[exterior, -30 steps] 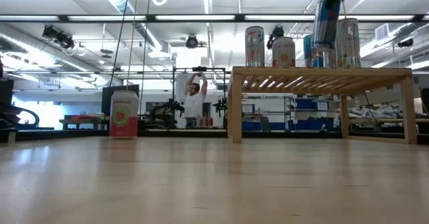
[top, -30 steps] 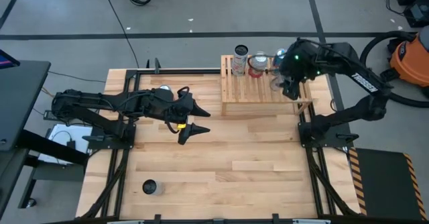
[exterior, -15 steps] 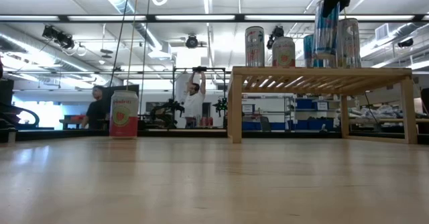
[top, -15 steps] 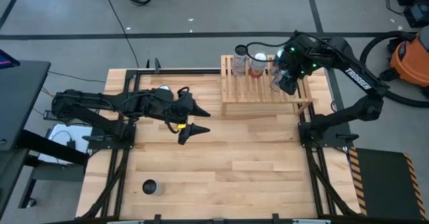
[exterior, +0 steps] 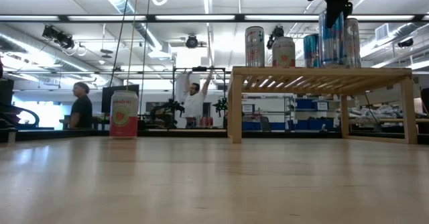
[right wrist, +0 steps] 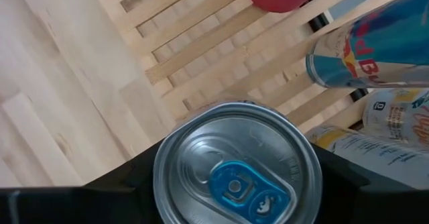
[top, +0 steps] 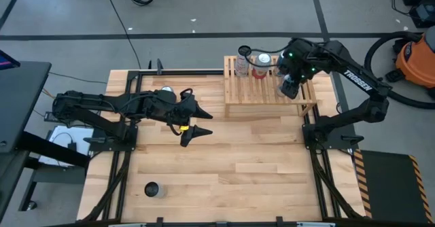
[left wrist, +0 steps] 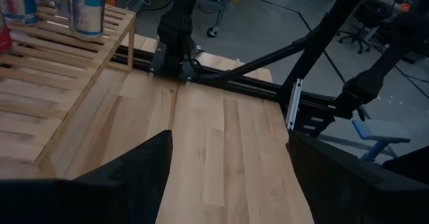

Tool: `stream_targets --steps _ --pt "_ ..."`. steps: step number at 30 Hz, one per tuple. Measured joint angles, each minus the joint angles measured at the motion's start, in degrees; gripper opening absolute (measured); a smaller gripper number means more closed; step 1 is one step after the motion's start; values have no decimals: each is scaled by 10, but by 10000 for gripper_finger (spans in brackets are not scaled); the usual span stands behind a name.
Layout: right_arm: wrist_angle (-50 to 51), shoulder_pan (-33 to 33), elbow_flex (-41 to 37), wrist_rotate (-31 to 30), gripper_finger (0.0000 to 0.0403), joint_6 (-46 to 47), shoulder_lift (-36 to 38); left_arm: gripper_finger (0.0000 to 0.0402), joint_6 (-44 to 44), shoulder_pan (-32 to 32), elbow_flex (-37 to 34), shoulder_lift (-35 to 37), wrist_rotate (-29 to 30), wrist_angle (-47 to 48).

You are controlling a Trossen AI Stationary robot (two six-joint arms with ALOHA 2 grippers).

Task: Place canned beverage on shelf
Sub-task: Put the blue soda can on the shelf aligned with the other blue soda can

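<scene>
The shelf [top: 258, 98] is a light-wood slatted rack at the table's far right; in the low view it is a low bench [exterior: 375, 72]. My right gripper [top: 289, 85] hangs over its right part, shut on a tall blue-and-silver can [exterior: 333, 39], whose silver top with a blue tab shows in the right wrist view [right wrist: 238, 163]. Several other cans stand upright on the slats around it. My left gripper [top: 204, 123] waits open over the table's middle left, holding nothing. My right gripper pinches the can between its two fingers, which lie on opposite sides of the can's wall just below the top rim [right wrist: 164, 167]. The fingers come from above and point down. The can stands upright with its base down at the slats [exterior: 333, 66]. Whether it rests on them I cannot tell.
On the shelf stand a silver can [exterior: 255, 46], a red-and-white can [exterior: 283, 51], a blue can [right wrist: 375, 49] and a pale can [exterior: 350, 43] close beside the held one. A pink can [exterior: 124, 115] stands on the table near left [top: 152, 189]. People move in the room beyond.
My right gripper has sunk toward the shelf with the can. The can hung tilted and clear above the slats; now it is upright, with its base level with the neighbouring cans' bases.
</scene>
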State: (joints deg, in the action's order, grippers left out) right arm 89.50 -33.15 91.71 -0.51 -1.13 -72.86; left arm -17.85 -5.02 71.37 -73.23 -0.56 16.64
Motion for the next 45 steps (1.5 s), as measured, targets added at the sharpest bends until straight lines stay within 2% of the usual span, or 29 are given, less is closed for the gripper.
stream_targets --steps 7,16,22,37,45 --pt "-3 0 -1 0 287 -1 0 300 0 0 0 0 0 0" --pt "-4 0 -1 1 293 -1 0 300 0 0 0 0 0 0" --pt "-13 0 -1 -55 293 -1 0 300 0 0 0 0 0 0" --pt "-16 0 -1 -73 294 -12 3 300 0 0 0 0 0 0" --pt "-15 0 54 -66 293 -11 5 300 0 0 0 0 0 0"
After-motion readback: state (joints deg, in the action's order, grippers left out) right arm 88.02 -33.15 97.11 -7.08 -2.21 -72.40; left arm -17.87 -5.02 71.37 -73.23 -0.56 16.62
